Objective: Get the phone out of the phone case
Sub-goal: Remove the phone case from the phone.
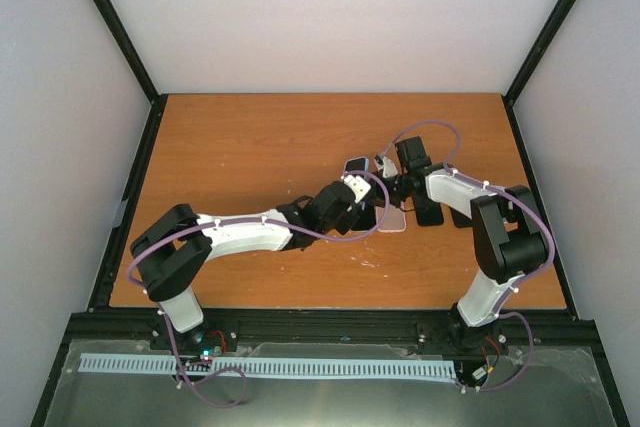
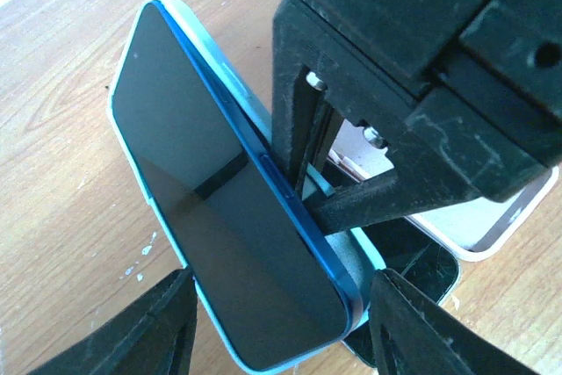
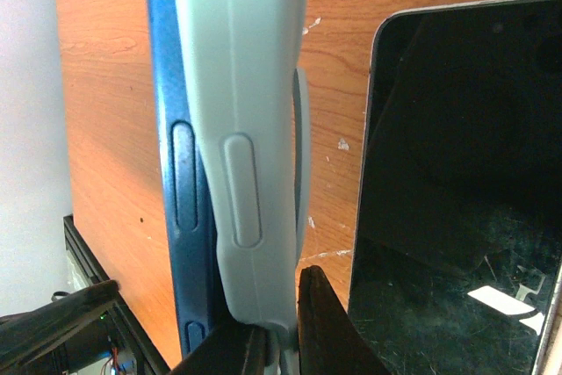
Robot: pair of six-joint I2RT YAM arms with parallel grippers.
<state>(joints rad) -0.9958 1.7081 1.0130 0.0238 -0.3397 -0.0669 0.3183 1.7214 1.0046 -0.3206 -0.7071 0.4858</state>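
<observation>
The blue phone (image 2: pixel 219 208) with a dark screen stands tilted on the table. Its right edge is lifted out of the light blue case (image 2: pixel 342 250); its left edge still sits in the case. My left gripper (image 2: pixel 283 280) is part open across the phone's lower end, one finger on each side. My right gripper (image 2: pixel 307 186) is shut on the case's side wall. The right wrist view shows that wall (image 3: pixel 241 111) pinched at my right gripper (image 3: pixel 277 322), bent away from the phone's blue edge (image 3: pixel 176 173). From above, both grippers (image 1: pixel 365 202) (image 1: pixel 388 175) meet at the phone (image 1: pixel 355 163).
A black phone with a cracked screen (image 3: pixel 457 173) lies flat just beside the case, also seen from above (image 1: pixel 430 215). A white-rimmed phone or case (image 2: pixel 492 226) lies next to it (image 1: pixel 393 219). Black frame rails border the wooden table (image 1: pixel 250 137).
</observation>
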